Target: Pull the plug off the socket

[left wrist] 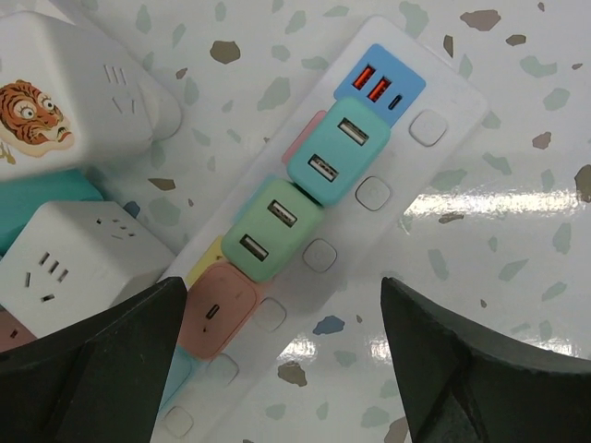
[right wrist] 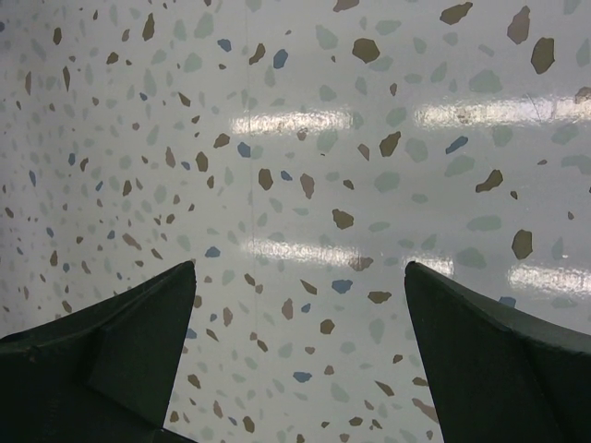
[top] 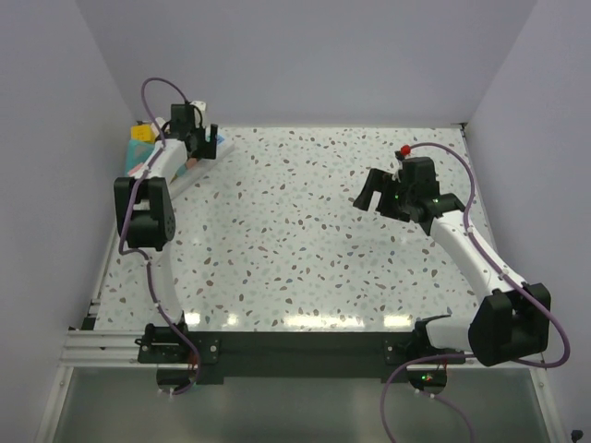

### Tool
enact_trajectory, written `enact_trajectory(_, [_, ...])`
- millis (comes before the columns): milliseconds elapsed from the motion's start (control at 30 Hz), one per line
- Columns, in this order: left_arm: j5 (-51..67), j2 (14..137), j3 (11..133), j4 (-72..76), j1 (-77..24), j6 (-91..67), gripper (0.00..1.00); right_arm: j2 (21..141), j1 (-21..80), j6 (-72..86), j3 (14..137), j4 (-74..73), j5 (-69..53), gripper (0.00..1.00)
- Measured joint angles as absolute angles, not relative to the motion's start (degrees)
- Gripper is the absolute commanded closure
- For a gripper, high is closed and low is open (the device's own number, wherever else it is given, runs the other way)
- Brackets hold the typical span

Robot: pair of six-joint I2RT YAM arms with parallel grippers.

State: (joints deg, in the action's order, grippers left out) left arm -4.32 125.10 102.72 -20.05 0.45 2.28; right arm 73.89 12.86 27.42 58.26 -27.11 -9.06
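Nearest us in the overhead view, at 6 o'clock, both arms are bolted to a black plate (top: 295,355) at the near edge of the tabletop (top: 295,240), a glossy speckled slab that fills the middle of the scene.

The right arm (top: 471,258) reaches toward 2 o'clock. Its wrist camera shows the right claw (right wrist: 300,268) released, fingers spread wide over bare tabletop with nothing between them.

The left arm (top: 148,212) stretches to 10 o'clock, into the far-left corner. There the left claw (left wrist: 282,286) hangs above the socket (left wrist: 411,166), also released and gripping nothing.

From the left wrist, the socket is a white bar lying flat on the tabletop and running from 1 o'clock down to 7 o'clock. Beside it at 9 to 10 o'clock sit a white cube with a tiger face (left wrist: 32,111) and a plain white cube (left wrist: 74,258).

Three plugs are seated in a row on the socket's face:
- the teal plug (left wrist: 337,152), nearest the 1 o'clock end
- the green plug (left wrist: 272,229), in the middle
- the pink plug (left wrist: 217,309), lowest

The left finger's tip is just beside the pink plug, and we cannot tell whether they touch.

A blue panel (left wrist: 379,85) with red ports caps the socket's 1 o'clock end. Small square buttons (left wrist: 428,127) line its right edge.
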Motion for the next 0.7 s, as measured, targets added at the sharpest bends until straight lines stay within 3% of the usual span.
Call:
enact_trajectory(200, [-7.25, 125.99, 106.39, -22.87, 0.27, 2.72, 0.08, 75.2, 12.86, 27.4, 58.26, -26.85, -9.45, 0.01])
enact_trajectory(300, [-6.37, 127.04, 107.68, -22.85, 0.36, 3.62, 0.12, 76.4, 12.86, 27.38, 58.33, -26.89, -9.76, 0.01])
enact_trajectory(400, [-4.25, 128.75, 107.7, -23.22, 0.36, 4.19, 0.21, 77.01, 12.86, 27.31, 58.72, -26.98, -9.85, 0.01])
enact_trajectory(600, [-4.75, 129.67, 107.42, -21.63, 1.02, 6.09, 0.47, 77.54, 12.86, 27.0, 60.1, -27.05, -9.85, 0.02])
enact_trajectory(700, [-4.43, 129.23, 106.8, -20.95, 1.28, 6.22, 0.5, 77.54, 12.86, 27.03, 60.1, -27.07, -9.85, 0.02])
